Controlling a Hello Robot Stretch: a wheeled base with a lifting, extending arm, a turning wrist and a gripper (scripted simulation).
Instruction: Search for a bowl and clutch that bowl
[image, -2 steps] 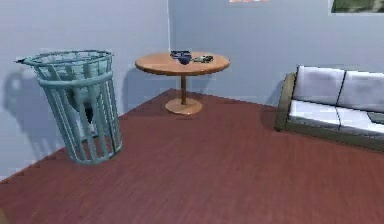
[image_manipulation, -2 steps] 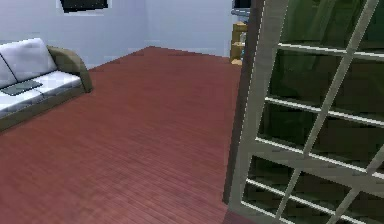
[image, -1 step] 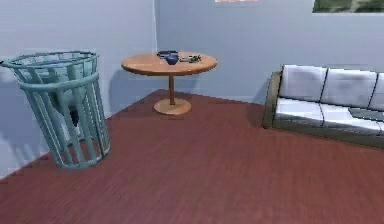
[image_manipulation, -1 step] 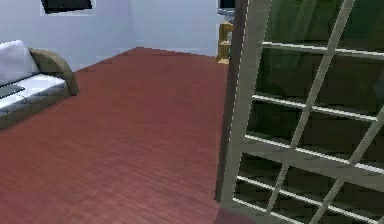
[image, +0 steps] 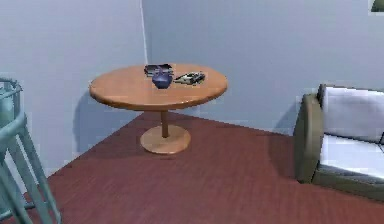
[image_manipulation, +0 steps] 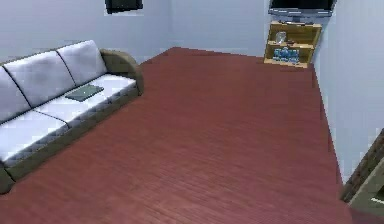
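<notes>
Past the pale blue frame (image: 15, 150) close by, the round table (image: 125, 98) stands tucked into the corner, and toward its far edge sits a dark blue bowl (image: 162, 80), likely the one wanted, beside flat clutter (image: 190, 77); the claw's state I cannot tell

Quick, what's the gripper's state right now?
Gripper: cannot be told from these pictures.

Home living room: sofa (image_manipulation: 62, 92), round table (image: 120, 93)
</notes>
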